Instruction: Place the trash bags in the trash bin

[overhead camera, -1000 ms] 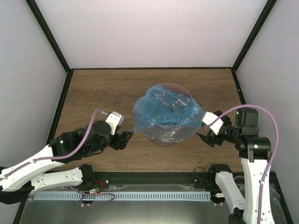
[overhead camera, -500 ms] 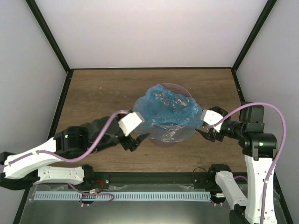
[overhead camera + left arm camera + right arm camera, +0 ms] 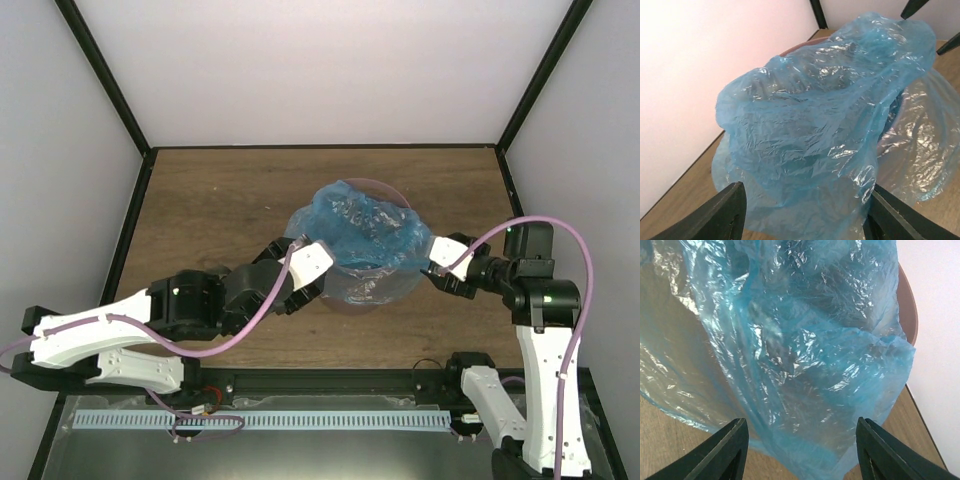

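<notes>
Trash bag (image 3: 362,235): light blue, glossy, crinkled all over. Draped over the mouth of the trash bin (image 3: 378,183), heaped above the rim and spilling down the near side in a paler, see-through skirt. Not pushed down inside; mostly bunched on top.

Trash bin: upright near the middle of the worktop (image 3: 210,200), between the two arms. Almost wholly covered from above, with only a mauve-brown arc of rim showing at the far side. Seen again in the left wrist view as a sliver of rim (image 3: 799,48) behind the plastic, and in the right wrist view as a curved edge (image 3: 908,307) at the right.

Left fingers (image 3: 726,214): spread wide, low against the bag's left side, with a hanging fold of blue film in the gap. No pinch on the plastic; cannot tell whether either tip touches it.

Right fingers (image 3: 724,452): likewise spread wide, at the bag's right side, with the drooping lower edge of the film between them. Not clamped on anything.
</notes>
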{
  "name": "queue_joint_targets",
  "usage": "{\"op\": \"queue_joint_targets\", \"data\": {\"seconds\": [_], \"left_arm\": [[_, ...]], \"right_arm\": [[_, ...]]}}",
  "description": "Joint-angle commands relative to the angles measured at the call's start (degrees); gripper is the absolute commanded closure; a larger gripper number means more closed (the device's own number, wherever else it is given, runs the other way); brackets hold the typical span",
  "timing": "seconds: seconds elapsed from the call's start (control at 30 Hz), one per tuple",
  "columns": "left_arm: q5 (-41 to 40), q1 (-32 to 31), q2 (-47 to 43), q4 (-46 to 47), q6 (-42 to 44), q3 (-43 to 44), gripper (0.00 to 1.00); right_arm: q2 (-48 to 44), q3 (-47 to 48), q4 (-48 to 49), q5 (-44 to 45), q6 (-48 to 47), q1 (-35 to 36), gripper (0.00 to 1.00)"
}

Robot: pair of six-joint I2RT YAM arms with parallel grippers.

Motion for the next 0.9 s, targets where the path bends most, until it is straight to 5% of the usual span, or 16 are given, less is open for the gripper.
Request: {"op": "queue_joint_targets", "data": {"seconds": [0.0, 0.27, 0.43, 0.5, 0.87], "left_arm": [[-3.93, 0.87, -1.33, 3.0, 3.14, -1.08, 0.39], [4.67, 9.27, -2.14, 8.87, 7.1, -5.0, 0.64], [8.96, 15.36, -0.93, 13.47, 8.26, -4.99, 0.95], [10.67, 18.41, -0.05, 15.33, 8.74, -4.67, 0.96], [23.95, 35.71, 11.17, 21.27, 7.09, -0.56, 0.96]], "right_arm": [[0.13, -0.3, 3.4, -1.05, 0.49, 0.35, 0.41], [-0.54, -3.19, 8.05, -0.36, 1.33, 0.35, 0.57], [2.14, -0.55, 8.38, -2.79, 4.15, 0.35, 0.93], [3.46, 0.16, 8.9, -3.57, 5.33, 0.33, 0.99], [14.98, 5.18, 17.88, -2.71, 19.35, 0.35, 0.99]]}}
